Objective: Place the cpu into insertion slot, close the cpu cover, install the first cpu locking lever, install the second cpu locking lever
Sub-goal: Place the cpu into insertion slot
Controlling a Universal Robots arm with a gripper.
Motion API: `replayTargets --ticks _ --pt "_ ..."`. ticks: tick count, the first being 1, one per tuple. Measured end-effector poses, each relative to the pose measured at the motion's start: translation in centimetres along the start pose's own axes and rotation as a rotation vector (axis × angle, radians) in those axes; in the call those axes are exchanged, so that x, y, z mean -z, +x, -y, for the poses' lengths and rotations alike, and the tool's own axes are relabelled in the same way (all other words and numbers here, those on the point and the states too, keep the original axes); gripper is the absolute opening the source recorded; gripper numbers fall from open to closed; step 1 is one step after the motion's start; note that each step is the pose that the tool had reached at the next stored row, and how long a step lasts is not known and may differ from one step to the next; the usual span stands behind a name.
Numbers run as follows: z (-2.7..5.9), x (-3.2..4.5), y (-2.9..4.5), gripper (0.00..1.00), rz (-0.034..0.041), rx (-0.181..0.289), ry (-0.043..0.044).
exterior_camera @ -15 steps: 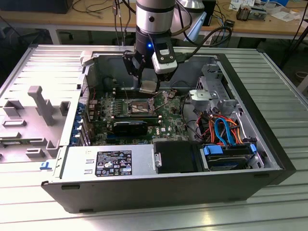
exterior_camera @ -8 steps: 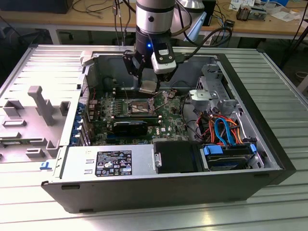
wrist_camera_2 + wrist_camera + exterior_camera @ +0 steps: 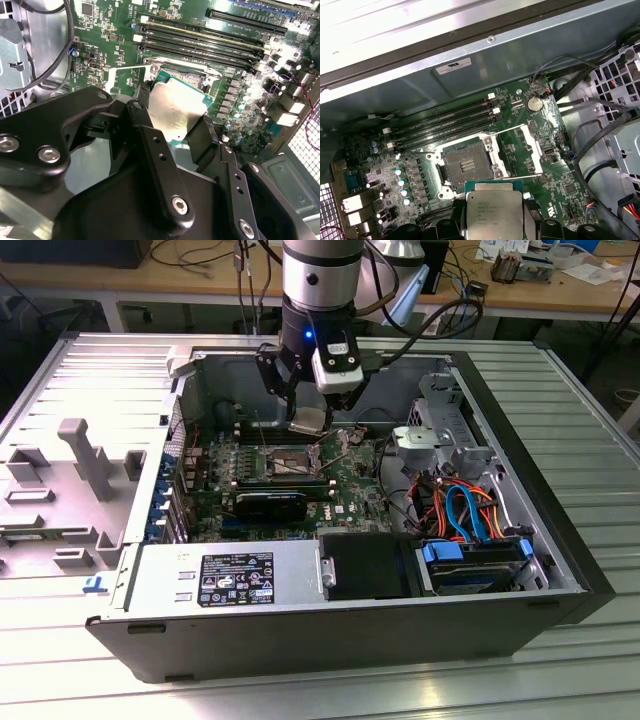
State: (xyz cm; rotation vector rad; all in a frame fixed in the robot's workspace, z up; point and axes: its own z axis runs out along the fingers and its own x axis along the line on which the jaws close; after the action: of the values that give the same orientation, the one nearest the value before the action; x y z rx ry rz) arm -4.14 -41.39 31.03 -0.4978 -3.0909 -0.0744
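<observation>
Over the middle of the motherboard (image 3: 516, 150), just off the open insertion slot (image 3: 468, 165), the gripper (image 3: 172, 117) grasps the cpu (image 3: 175, 102) by two opposite edges, and any tilt or misalignment on lowering would likely damage the slot.

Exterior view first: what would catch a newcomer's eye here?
A grey robot arm reaches down into an open computer case lying on a metal table. Its claw grips the cpu, a silvery square chip, above the green board. In the first wrist view the dark insertion slot sits bare, no chip in it yet.
</observation>
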Motion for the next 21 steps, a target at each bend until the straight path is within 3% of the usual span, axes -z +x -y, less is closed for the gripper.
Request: replayTargets --ticks 21 --pt "0.00 -0.01 0.00 0.55 0.0044 -0.094 -0.0013"
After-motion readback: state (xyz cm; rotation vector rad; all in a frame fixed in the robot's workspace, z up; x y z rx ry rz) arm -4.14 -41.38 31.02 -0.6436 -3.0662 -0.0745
